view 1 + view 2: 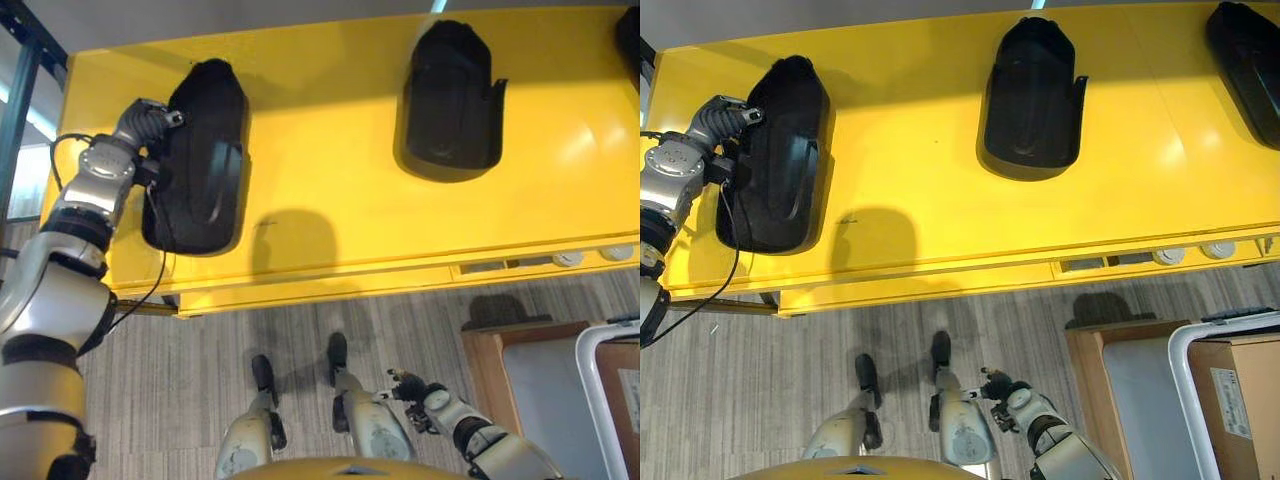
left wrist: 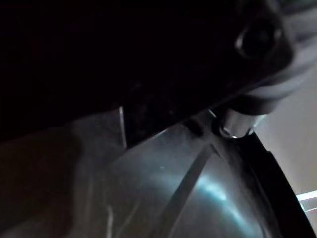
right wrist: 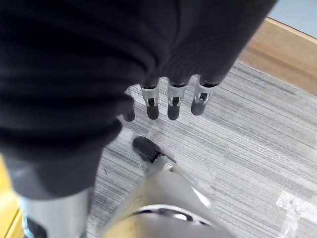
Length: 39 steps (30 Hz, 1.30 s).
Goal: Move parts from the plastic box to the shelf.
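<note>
1. The long black moulded plastic part (image 1: 775, 160) is at the left hand, over the yellow shelf top (image 1: 930, 190), at the upper left of the right eye view, its narrow rounded end pointing away.
2. It looks rigid, hollow and fairly light, with a glossy skin that may slip. My guess is the raised side rim is the safest place to take hold.
3. The left hand (image 1: 728, 125) sits against that part's left edge. Its fingers are hidden behind the part, so I cannot tell whether they grip it.
4. A second black moulded part (image 1: 1032, 95) rests at upper centre, well apart.
5. The right hand (image 3: 171, 101) hangs low over the grey carpet floor (image 3: 257, 134), fingers straight and empty.
</note>
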Available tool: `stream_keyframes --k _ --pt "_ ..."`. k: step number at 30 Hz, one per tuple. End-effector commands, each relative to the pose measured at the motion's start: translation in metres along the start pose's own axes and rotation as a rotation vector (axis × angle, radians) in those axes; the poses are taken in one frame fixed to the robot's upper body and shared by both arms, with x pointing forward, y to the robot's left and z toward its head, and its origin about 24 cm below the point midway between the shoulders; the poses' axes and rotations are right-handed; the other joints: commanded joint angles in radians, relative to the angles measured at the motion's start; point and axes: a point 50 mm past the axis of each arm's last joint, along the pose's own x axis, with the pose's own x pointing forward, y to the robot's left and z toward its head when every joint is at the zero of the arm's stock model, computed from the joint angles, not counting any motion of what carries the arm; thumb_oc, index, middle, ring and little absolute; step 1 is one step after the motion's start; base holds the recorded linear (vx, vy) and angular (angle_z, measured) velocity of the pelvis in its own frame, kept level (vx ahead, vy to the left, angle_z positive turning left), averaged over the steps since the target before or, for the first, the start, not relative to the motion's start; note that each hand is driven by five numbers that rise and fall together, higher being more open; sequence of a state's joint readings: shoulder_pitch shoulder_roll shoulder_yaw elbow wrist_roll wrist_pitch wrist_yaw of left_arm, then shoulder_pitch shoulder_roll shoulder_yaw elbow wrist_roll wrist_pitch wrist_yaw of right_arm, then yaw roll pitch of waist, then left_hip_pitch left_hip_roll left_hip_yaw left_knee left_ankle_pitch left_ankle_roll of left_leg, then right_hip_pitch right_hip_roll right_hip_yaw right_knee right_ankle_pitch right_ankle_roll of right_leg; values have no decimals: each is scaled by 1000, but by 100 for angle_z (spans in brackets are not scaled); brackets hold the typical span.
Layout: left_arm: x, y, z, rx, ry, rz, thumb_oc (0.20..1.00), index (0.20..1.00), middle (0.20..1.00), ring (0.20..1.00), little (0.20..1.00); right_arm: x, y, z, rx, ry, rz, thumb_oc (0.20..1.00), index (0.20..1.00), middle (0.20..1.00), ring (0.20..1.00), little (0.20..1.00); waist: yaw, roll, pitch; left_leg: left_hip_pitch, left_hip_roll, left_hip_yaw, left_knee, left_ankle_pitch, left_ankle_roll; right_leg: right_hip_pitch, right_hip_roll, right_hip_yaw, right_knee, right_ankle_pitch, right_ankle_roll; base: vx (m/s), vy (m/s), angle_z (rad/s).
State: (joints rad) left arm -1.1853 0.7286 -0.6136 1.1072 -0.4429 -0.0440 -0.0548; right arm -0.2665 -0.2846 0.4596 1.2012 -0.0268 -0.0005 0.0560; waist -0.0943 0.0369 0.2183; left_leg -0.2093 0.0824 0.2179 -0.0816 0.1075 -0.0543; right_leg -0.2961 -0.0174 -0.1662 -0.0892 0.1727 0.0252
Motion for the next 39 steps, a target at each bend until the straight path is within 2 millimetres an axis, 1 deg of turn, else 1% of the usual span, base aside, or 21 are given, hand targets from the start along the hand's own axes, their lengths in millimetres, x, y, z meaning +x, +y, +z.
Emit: stream_keyframes --k 1,4,7,10,11,13,15,17,18,23,25,26,27,28,29,31,32,33,34,37,39 --pt "3 32 27 13 -32 143 1000 1000 1000 1000 1000 0 9 -10 10 49 27 1000 1000 1000 1000 1000 4 -26 3 59 50 -100 -6 -74 -44 71 -53 -4 2 -122 109 0 0 0" --pt "6 24 27 -76 -24 169 1000 1000 1000 1000 1000 0 5 -12 23 72 9 1000 1000 1000 1000 1000 4 -28 3 68 53 -101 -6 -76 -45 81 -50 -7 2 -128 107 -1 0 1" --pt "8 15 29 -151 -37 162 1000 1000 1000 1000 1000 -2 12 -24 45 109 53 1000 1000 1000 1000 1000 4 -34 -6 84 56 -100 -6 -79 -45 100 -46 -9 2 -135 106 0 0 0" --pt "10 4 29 -233 -32 159 1000 1000 1000 1000 1000 -3 11 -30 57 123 47 1000 1000 1000 1000 1000 3 -42 -14 102 60 -96 -6 -84 -45 115 -43 -8 2 -139 103 15 -5 2" --pt "11 0 29 -297 -29 170 1000 1000 1000 1000 1000 -4 8 -34 66 135 36 1000 1000 1000 1000 1000 1 -46 -18 110 60 -96 -6 -86 -45 123 -42 -6 2 -142 102 0 0 0" --pt "11 -16 23 -554 -27 188 1000 1000 1000 1000 1000 -9 1 -51 98 206 -2 1000 1000 1000 1000 1000 2 -51 -39 140 61 -96 -6 -98 -44 158 -42 -12 2 -155 100 29 1 -2" --pt "10 -26 11 -604 10 188 1000 1000 1000 1000 1000 -13 -1 -65 90 265 -5 1000 1000 1000 1000 1000 7 -48 -60 167 57 -98 -6 -107 -44 192 -44 -19 2 -163 100 41 21 2" --pt "7 -25 -7 -620 72 229 1000 1000 1000 1000 1000 -14 0 -71 86 289 2 1000 1000 1000 1000 1000 11 -45 -85 196 55 -102 -6 -114 -43 226 -48 -25 2 -172 99 2 8 3" --pt "7 -25 -7 -620 73 229 1000 1000 1000 1000 1000 -14 0 -71 86 290 2 1000 1000 1000 1000 1000 11 -44 -84 198 55 -103 -6 -115 -43 228 -48 -25 2 -173 99 -7 19 10" --pt "-2 -16 -30 -617 100 335 1000 1000 1000 1000 1000 -14 10 -70 96 281 24 1000 1000 1000 1000 1000 26 -37 -129 238 47 -110 -6 -124 -38 283 -58 -45 2 -184 99 -13 28 11" --pt "-6 -14 -32 -501 62 359 1000 1000 1000 1000 1000 -14 18 -71 94 276 40 1000 1000 1000 1000 1000 37 -36 -142 251 42 -117 -6 -126 -36 302 -64 -56 2 -186 100 -33 24 9" --pt "-9 -12 -27 -454 5 382 1000 1000 1000 1000 1000 -14 22 -71 94 275 48 1000 1000 1000 1000 1000 43 -37 -147 255 40 -121 -6 -126 -36 310 -66 -59 2 -187 100 -32 17 8" --pt "-15 -13 -20 -448 -72 405 1000 1000 1000 1000 1000 -14 25 -71 90 271 53 1000 1000 1000 1000 1000 50 -39 -151 261 39 -126 -6 -127 -34 320 -69 -66 2 -189 101 -37 20 17" --pt "-38 -23 -15 -466 -229 399 1000 1000 1000 1000 1000 -13 29 -69 77 243 44 1000 1000 1000 1000 1000 66 -45 -155 273 36 -131 -6 -132 -32 340 -76 -77 2 -192 99 -29 31 23" --pt "-55 -31 -16 -459 -298 378 1000 1000 1000 1000 1000 -14 30 -71 85 244 33 1000 1000 1000 1000 1000 70 -45 -160 281 34 -135 -6 -135 -31 352 -80 -83 2 -193 99 -14 39 25" --pt "-96 -42 -36 -409 -353 305 1000 1000 1000 1000 1000 -17 35 -78 123 254 20 1000 1000 1000 1000 1000 83 -47 -165 298 32 -142 -6 -146 -27 373 -88 -89 2 -195 98 18 42 23" --pt "-108 -45 -42 -400 -358 284 479 479 479 479 479 -18 39 -82 125 264 30 1000 1000 1000 1000 1000 85 -47 -168 306 30 -141 -6 -151 -25 383 -91 -90 2 -196 98 51 45 8" --pt "-120 -49 -45 -372 -376 217 313 313 313 313 313 -20 44 -86 129 277 41 1000 1000 1000 1000 1000 91 -46 -171 313 28 -140 -6 -156 -23 391 -93 -92 2 -197 97 59 49 2" --pt "-137 -53 -49 -348 -387 160 200 200 200 200 200 -22 49 -90 127 287 57 1000 1000 1000 1000 1000 95 -45 -174 325 26 -140 -6 -162 -21 402 -97 -92 2 -198 98 56 55 4" --pt "-173 -59 -60 -401 -383 96 200 200 200 200 200 -23 58 -93 124 287 82 1000 1000 1000 1000 1000 112 -46 -174 341 20 -147 -6 -170 -14 421 -105 -95 2 -199 97 29 28 4" --pt "-186 -64 -68 -412 -350 65 200 200 200 200 200 -24 61 -92 136 280 87 1000 1000 1000 1000 1000 121 -46 -169 347 16 -154 -6 -174 -10 429 -108 -98 2 -200 97 12 20 6"
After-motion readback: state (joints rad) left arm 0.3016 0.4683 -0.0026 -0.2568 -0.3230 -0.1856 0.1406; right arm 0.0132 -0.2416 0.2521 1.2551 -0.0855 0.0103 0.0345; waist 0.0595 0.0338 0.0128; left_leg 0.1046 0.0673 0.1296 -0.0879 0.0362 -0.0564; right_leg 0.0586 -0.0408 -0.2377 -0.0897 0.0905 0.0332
